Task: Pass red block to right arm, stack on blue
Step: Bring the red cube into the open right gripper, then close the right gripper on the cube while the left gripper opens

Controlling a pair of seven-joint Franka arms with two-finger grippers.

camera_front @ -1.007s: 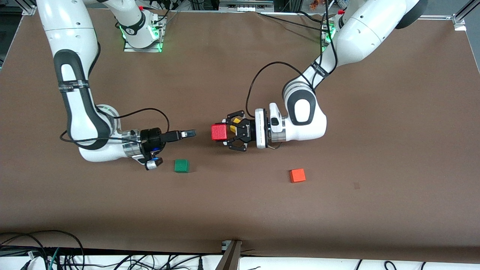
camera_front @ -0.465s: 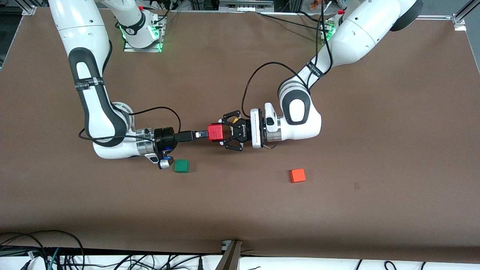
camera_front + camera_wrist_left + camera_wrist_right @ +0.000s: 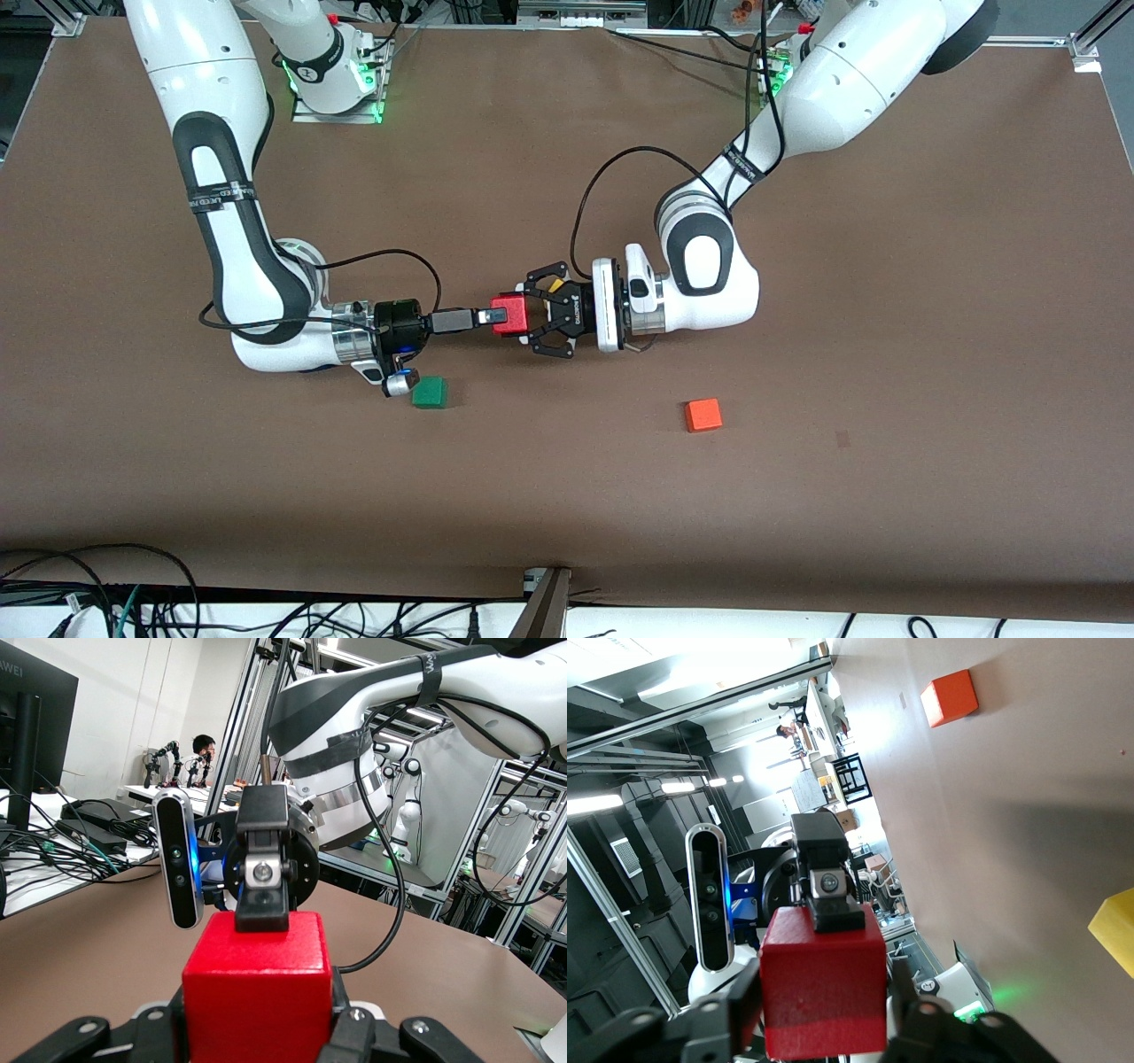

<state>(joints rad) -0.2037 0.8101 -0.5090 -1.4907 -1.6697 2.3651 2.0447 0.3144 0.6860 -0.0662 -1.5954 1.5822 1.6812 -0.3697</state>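
The red block (image 3: pixel 511 315) is held in the air over the middle of the table, between the two grippers. My left gripper (image 3: pixel 524 316) is shut on it, one finger on each side, and in the left wrist view the red block (image 3: pixel 257 992) fills the space between the black fingers (image 3: pixel 359 1041). My right gripper (image 3: pixel 494 315) meets it from the right arm's end. In the right wrist view its jaws are closing on two faces of the red block (image 3: pixel 822 992). The blue block is out of view.
A green cube (image 3: pixel 430 392) lies on the table just under the right wrist. An orange cube (image 3: pixel 702 415) lies nearer the front camera toward the left arm's end. A yellow cube (image 3: pixel 556 285) shows partly under the left gripper.
The right gripper has travelled toward the left arm's end, reached the red block and is closing on it. The left gripper shifted slightly toward it, still holding the block.
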